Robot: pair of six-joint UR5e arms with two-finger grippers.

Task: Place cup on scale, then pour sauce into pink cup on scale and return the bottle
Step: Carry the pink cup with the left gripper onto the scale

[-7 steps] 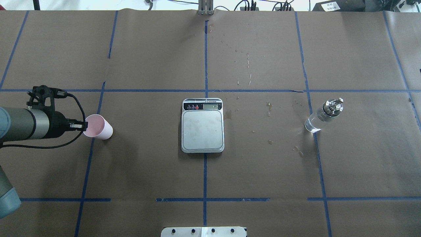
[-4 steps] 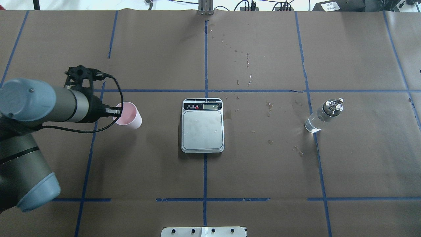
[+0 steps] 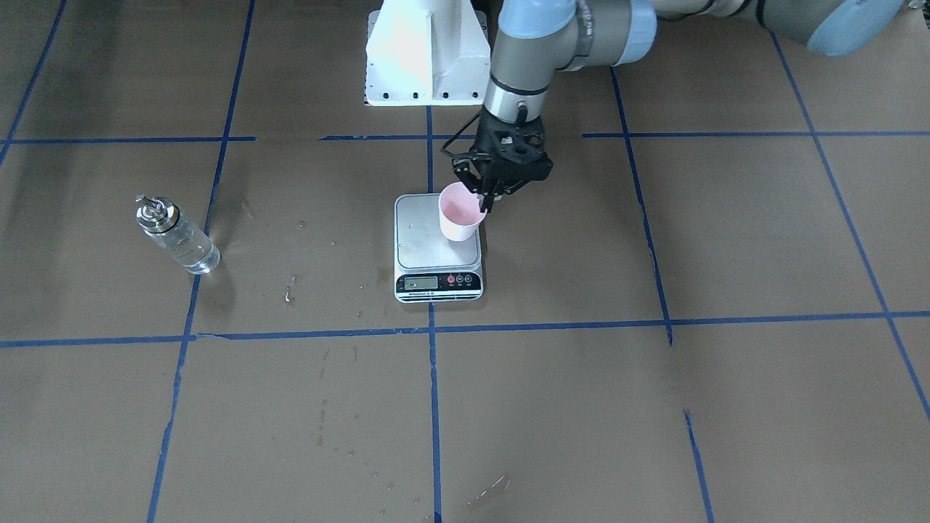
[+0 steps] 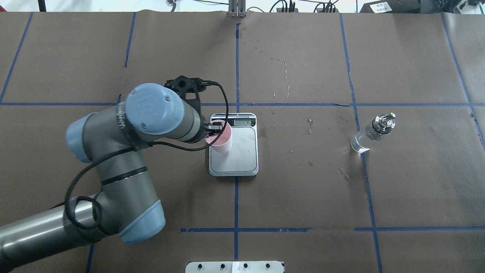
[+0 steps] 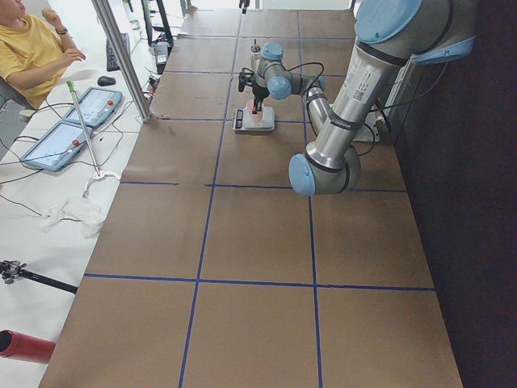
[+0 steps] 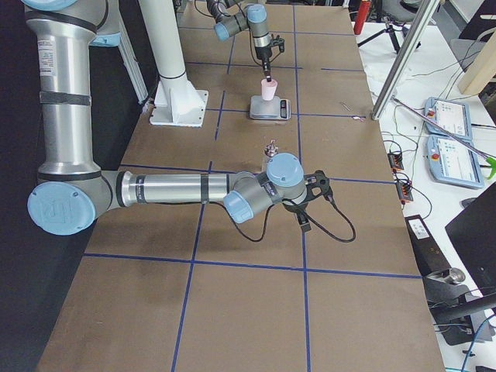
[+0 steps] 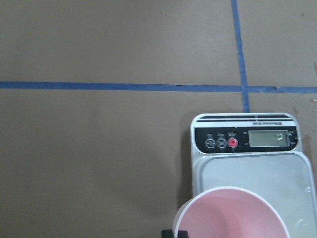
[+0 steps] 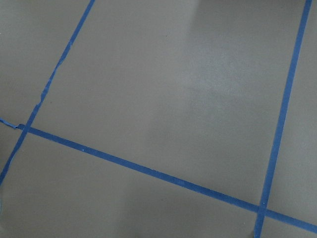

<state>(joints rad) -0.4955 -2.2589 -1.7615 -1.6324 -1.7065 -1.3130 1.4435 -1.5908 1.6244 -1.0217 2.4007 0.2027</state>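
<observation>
My left gripper [image 3: 485,197] is shut on the rim of the pale pink cup [image 3: 459,216] and holds it upright over the left part of the scale's silver platform [image 3: 425,250]. I cannot tell whether the cup's base touches the platform. The overhead view shows the same gripper [image 4: 213,129], cup [image 4: 222,142] and scale [image 4: 238,157]. The left wrist view shows the cup's pink inside [image 7: 233,215] before the scale's display [image 7: 267,138]. The clear glass bottle [image 4: 369,136] with its metal spout stands far right, apart. My right gripper [image 6: 310,205] shows only in the right side view; I cannot tell its state.
Brown paper with blue tape lines covers the table [image 4: 303,197]. Small spill marks [image 4: 310,163] lie between the scale and the bottle. The robot's white base [image 3: 425,51] stands on the near side of the scale. Operators' tablets [image 5: 73,121] lie off the table's far edge.
My left arm has swung to the right with the pink cup in its grip, from the table's left part to over the scale. The bottle and the scale have not moved.
</observation>
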